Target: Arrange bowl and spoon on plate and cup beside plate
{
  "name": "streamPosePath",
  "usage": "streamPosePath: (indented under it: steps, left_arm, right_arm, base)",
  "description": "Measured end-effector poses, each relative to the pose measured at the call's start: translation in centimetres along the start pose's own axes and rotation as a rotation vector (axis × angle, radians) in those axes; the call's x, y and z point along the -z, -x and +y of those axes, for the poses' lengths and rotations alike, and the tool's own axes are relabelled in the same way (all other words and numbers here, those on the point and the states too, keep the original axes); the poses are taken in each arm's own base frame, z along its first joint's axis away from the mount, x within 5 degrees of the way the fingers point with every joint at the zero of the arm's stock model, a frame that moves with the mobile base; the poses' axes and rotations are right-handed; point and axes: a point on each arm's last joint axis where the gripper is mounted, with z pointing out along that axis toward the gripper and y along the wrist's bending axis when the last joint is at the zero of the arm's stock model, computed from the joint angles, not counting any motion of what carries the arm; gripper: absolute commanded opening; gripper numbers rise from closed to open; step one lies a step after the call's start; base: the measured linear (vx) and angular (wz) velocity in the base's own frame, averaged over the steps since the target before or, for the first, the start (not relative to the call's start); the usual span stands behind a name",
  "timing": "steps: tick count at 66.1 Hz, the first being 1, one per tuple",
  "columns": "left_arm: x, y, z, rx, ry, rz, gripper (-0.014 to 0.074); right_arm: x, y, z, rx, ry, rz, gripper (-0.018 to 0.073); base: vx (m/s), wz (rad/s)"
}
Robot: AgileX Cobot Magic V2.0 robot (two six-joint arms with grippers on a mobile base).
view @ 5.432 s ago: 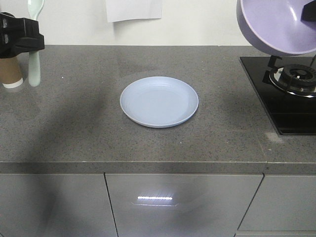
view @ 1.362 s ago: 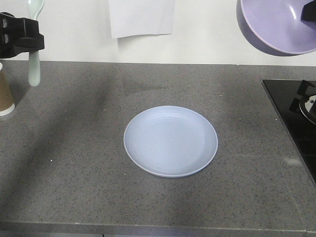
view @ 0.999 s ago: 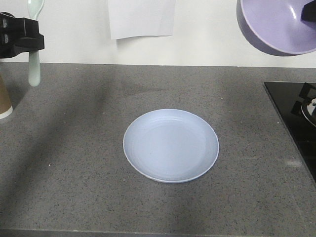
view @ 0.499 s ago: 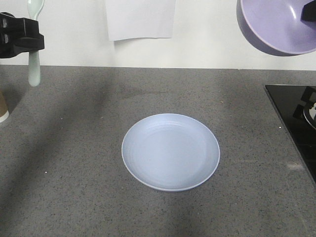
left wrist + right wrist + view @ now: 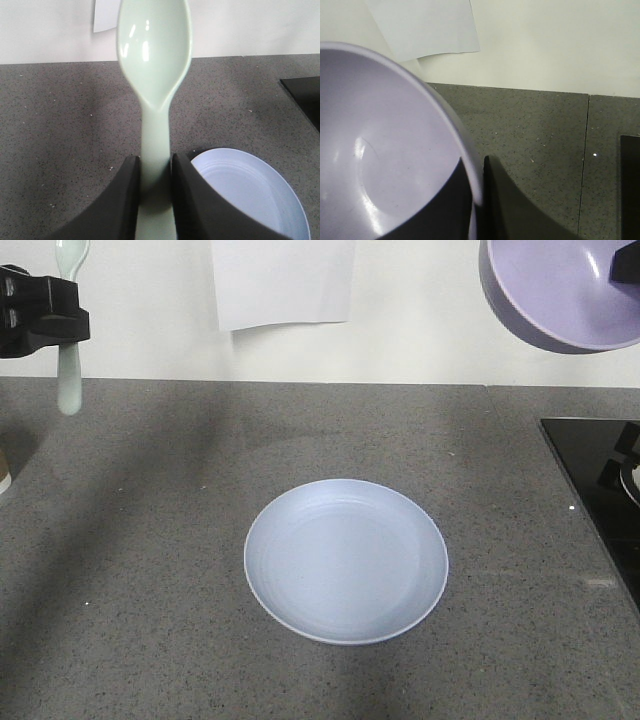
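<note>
The pale blue plate (image 5: pixel 345 560) lies flat in the middle of the grey counter, and its rim also shows in the left wrist view (image 5: pixel 250 192). High at the left, my left gripper (image 5: pixel 62 322) is shut on the handle of the mint-green spoon (image 5: pixel 68 380), which hangs upright. In the left wrist view the spoon (image 5: pixel 154 65) sits between the gripper (image 5: pixel 155 167) fingers. High at the right, my right gripper (image 5: pixel 479 197) is shut on the rim of the lavender bowl (image 5: pixel 555 295), which is tilted (image 5: pixel 380 150). Only a sliver of the cup (image 5: pixel 3 475) shows at the left edge.
A black hob (image 5: pixel 600 490) takes up the counter's right end. A white sheet of paper (image 5: pixel 283 280) hangs on the wall behind. A seam in the counter (image 5: pixel 583 165) runs beside the hob.
The view has closed in on the counter: the plate now sits lower and larger, and the cup has slid almost out at the left. Both grippers keep their holds.
</note>
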Motion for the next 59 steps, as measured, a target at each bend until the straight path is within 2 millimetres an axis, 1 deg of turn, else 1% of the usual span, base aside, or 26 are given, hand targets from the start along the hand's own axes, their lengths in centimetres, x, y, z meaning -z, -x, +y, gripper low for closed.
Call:
streamPosePath:
  steps: [59]
  left_arm:
    - [0.00, 0.00, 0.00, 0.000, 0.000, 0.000, -0.0006]
  right_arm:
    - [0.00, 0.00, 0.00, 0.000, 0.000, 0.000, -0.0010]
  base:
    - [0.03, 0.00]
